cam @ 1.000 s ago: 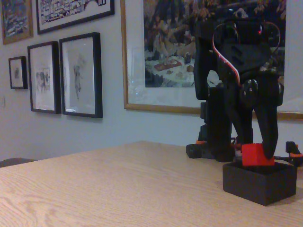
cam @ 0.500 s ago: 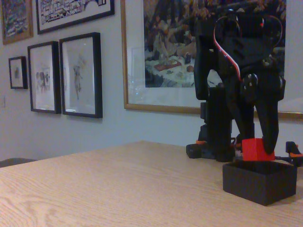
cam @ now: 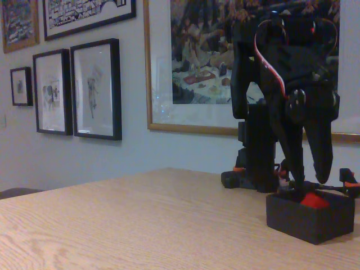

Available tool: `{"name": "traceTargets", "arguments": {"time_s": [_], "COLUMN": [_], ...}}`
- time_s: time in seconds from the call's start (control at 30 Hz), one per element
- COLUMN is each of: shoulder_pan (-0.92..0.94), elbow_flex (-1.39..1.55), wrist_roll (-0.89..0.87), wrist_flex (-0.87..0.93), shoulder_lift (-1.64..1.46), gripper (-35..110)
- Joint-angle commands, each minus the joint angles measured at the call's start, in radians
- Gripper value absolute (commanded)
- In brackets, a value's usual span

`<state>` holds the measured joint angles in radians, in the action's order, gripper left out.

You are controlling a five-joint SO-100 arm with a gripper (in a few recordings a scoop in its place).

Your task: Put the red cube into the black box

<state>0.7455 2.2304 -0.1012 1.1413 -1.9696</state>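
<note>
In the fixed view, the low rectangular matte black box (cam: pixel 310 217) sits on the light wood-grain bench (cam: pixel 140 225) at the lower right of the frame. The small bright red cube (cam: pixel 314 201) lies inside it, only its top showing above the near wall, toward the right half of the opening. Directly above the box hangs the black end effector (cam: pixel 310 179) of the black robot arm (cam: pixel 281 84), its two dark fingers (cam: pixel 322 154) pointing down and spread apart, nothing between them; the tips hang just above the box rim, clear of the cube. Red and white wires (cam: pixel 264 59) loop over the arm's upper part. Behind the box, the arm's base (cam: pixel 250 179) stands on the bench. Framed pictures (cam: pixel 95 89) hang on the pale wall across the upper left and centre of the frame.
</note>
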Motion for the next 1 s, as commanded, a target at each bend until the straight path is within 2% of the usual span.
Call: {"name": "traceTargets", "arguments": {"time_s": [0.0, 0.3, 0.4, 0.53, 0.67, 0.77, 0.97], "shoulder_pan": [0.015, -0.040, -0.149, -0.383, -0.598, -0.667, -0.781], "elbow_flex": [-0.020, -0.051, -0.037, 0.201, 0.379, 0.465, 0.615], "wrist_roll": [-0.002, -0.061, 0.006, 0.040, 0.035, 0.014, 0.003], "wrist_flex": [0.021, 0.077, 0.054, -0.057, -0.107, -0.126, -0.089], "shoulder_lift": [-0.018, -0.066, -0.207, -0.485, -0.569, -0.607, -0.913], "gripper": [19, 19, 12, 2, -1, -1, -9]}}
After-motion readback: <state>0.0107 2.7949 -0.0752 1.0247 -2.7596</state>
